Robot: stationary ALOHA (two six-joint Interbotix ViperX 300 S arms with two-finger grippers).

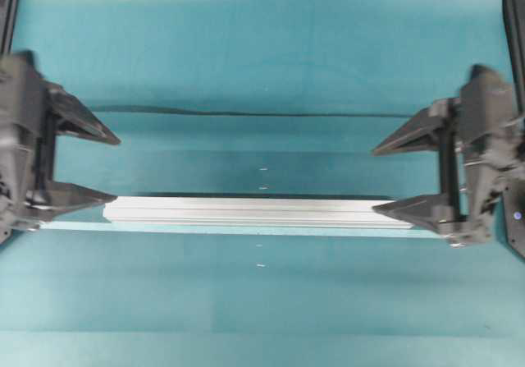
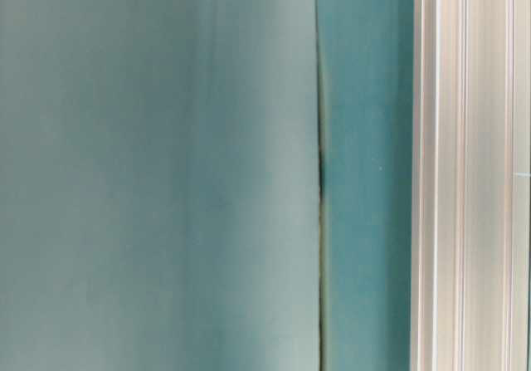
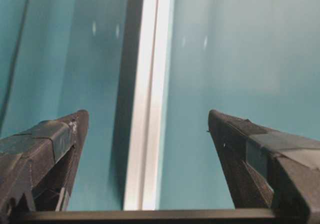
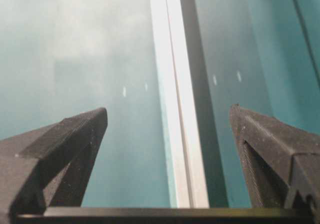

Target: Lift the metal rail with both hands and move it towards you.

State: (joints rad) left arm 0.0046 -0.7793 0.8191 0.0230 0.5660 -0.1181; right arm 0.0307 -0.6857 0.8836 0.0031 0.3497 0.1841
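Two black lattice-fingered end effectors, left (image 1: 113, 168) and right (image 1: 379, 178), gape wide and empty at opposite ends of the long silver grooved aluminium rail (image 1: 258, 211) lying flat on the teal tabletop (image 1: 262, 301), which looks rigid, smooth and likely slippery, best gripped near both ends.

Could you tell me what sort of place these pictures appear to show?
Probably a robotics lab test bench: a plain teal table, bare but for one metal rail, with an open left pincer and right pincer poised at its ends.
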